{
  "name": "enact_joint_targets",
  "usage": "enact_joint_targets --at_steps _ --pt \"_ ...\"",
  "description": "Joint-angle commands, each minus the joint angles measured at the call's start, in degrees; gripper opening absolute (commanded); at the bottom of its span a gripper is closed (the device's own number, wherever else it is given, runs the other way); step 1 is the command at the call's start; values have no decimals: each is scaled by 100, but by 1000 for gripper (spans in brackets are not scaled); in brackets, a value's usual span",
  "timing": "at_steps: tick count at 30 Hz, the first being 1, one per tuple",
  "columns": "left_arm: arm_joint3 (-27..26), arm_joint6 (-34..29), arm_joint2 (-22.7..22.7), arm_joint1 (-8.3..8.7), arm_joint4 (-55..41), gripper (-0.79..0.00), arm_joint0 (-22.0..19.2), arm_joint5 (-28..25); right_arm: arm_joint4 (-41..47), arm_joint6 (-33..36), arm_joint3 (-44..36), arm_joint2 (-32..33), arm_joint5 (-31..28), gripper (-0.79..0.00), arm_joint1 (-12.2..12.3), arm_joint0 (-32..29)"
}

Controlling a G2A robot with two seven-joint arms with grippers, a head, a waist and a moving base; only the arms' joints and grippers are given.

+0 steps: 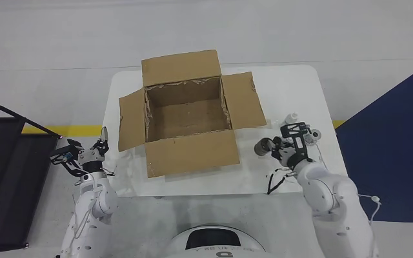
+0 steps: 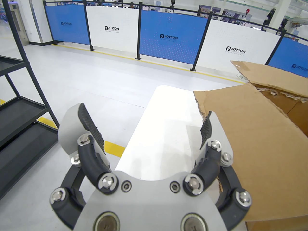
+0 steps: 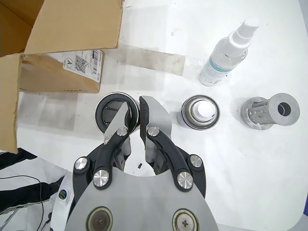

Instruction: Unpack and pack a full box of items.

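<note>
The cardboard box stands open in the middle of the white table, all flaps folded out and its inside bare. At its front right corner stands a dark ring-shaped metal cylinder. My right gripper is shut on the cylinder's wall, one finger inside the bore and one outside. Off the table's front left corner my left gripper hangs open beside the box's left flap, holding nothing.
Right of the cylinder are a small open-topped can, a flanged metal part and a white spray bottle standing upright. A black shelf rack stands on the floor to the table's left.
</note>
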Motion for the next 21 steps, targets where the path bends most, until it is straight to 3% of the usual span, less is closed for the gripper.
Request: enact_joint_targets --at_steps 1,7,13,21 --pt "0 0 0 0 0 0 0 0 -133 97 54 -63 84 -760 5 71" --pt "0 0 0 0 0 0 0 0 -320 240 311 -287 160 -662 11 322" --pt "0 0 0 0 0 0 0 0 -259 264 421 -404 172 -616 16 460" --pt "0 0 0 0 0 0 0 0 426 -578 -252 -221 -264 -419 31 196"
